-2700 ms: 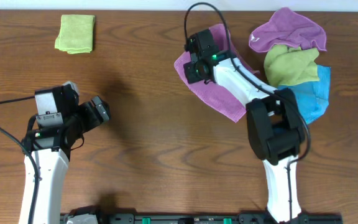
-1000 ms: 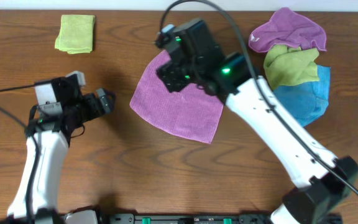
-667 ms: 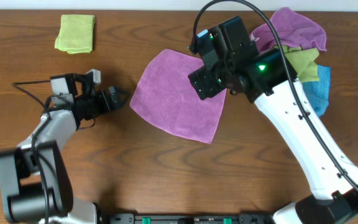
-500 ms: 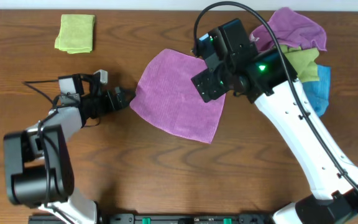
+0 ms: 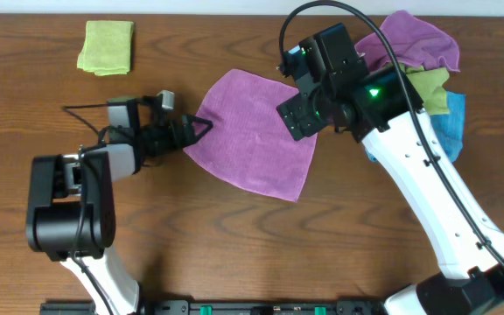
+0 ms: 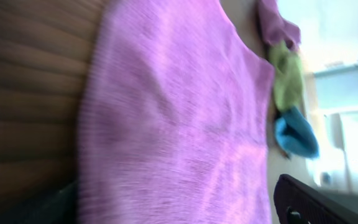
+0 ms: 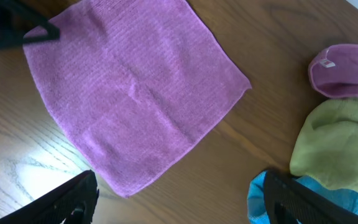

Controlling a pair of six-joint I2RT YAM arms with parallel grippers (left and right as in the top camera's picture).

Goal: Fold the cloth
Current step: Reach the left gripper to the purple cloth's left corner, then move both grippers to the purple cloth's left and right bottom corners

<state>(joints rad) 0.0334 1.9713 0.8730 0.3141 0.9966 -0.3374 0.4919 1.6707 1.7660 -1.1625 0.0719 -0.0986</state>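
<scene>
Purple cloth (image 5: 250, 131) lies spread flat and unfolded on the wooden table (image 5: 234, 236), at centre, one corner pointing left. Left gripper (image 5: 198, 129) is low at that left corner, jaws apart, straddling the cloth edge; the wrist view is blurred. Right gripper (image 5: 304, 118) is raised above the cloth's right part, jaws wide apart, holding nothing. A folded green cloth (image 5: 106, 47) lies at far left. A heap of cloths (image 5: 414, 83), purple, green and blue, sits at far right, apart from the spread cloth.
</scene>
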